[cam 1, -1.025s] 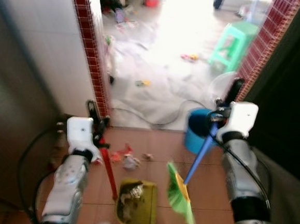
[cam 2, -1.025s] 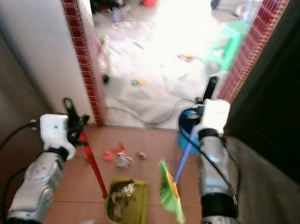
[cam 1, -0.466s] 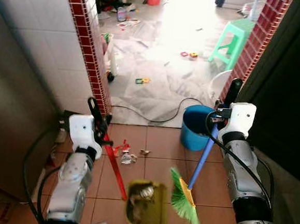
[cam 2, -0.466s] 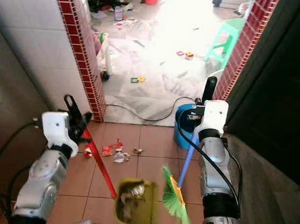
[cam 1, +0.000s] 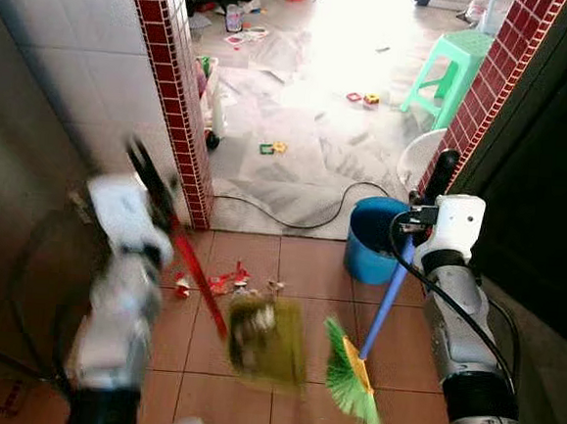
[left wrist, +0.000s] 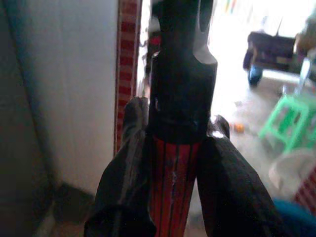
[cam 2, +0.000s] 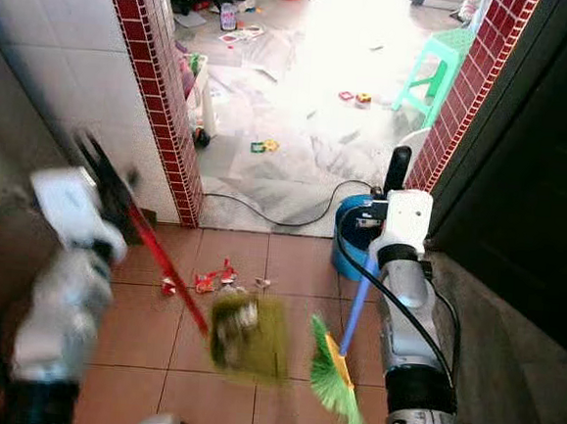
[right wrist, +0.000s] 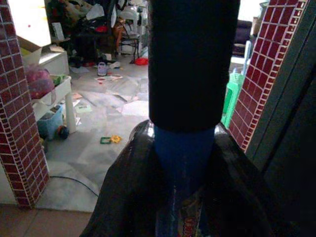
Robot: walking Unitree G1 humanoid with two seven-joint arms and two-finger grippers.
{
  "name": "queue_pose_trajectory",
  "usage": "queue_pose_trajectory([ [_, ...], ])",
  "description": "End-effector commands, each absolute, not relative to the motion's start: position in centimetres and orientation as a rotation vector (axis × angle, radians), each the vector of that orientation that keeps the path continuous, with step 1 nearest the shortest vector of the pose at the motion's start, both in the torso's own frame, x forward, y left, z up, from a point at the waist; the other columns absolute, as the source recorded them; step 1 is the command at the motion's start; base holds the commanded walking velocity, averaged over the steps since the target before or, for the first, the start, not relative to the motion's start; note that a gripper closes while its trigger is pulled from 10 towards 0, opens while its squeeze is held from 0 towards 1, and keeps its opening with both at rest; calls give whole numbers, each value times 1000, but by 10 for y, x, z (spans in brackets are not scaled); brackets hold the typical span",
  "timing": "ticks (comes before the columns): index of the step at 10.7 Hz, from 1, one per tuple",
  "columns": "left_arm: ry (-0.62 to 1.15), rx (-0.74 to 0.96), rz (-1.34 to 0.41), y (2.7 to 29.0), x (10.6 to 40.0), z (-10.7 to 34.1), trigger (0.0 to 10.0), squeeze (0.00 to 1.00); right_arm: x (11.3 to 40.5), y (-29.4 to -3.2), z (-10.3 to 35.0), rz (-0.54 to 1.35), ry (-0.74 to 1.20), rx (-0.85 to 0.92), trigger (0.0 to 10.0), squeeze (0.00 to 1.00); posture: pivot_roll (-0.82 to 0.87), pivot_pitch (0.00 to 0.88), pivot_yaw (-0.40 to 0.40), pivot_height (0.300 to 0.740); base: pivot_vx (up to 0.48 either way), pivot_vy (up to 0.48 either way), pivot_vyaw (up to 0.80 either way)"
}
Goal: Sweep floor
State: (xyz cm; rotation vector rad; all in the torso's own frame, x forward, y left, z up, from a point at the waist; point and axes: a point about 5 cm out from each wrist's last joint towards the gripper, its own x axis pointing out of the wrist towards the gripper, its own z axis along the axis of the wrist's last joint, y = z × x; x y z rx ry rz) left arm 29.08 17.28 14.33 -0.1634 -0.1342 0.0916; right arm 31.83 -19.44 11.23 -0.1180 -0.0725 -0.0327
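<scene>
With the left gripper point(left wrist: 173, 163) clenched on the red-handled dustpan point(cam 1: 265, 340) and the right gripper point(right wrist: 185, 168) grasping the blue broom point(cam 1: 354, 375), the scraps point(cam 1: 221, 284) on the tiled floor point(cam 1: 309, 263) apparently awaited brushing into the pan.

right end effector point(right wrist: 190, 163) clamped on blue broom handle point(right wrist: 183, 158), brick pillars point(right wrist: 22, 123)

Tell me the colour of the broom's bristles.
Green, with a yellow band at the top of the broom head; clearest in the left eye view.
</scene>
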Motion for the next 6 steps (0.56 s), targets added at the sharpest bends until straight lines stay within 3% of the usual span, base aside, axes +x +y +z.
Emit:
queue_pose_trajectory([
  [1,-258,-198,87,174,295,174,10000,0,321,-196,116,-39,-81,-141,10000,0,-74,0,23,740,0,0,0],
  [3,-256,-186,98,178,300,177,10000,0,323,-192,115,-34,-81,-133,10000,0,-74,0,28,740,0,0,-800],
  [5,-193,-202,96,175,293,159,10000,0,322,-191,115,-31,-85,-129,10000,0,-78,0,32,740,0,-308,-700],
  [6,-183,-212,89,171,292,156,10000,0,323,-191,115,-29,-86,-129,10000,0,-78,0,27,740,0,-398,0],
])
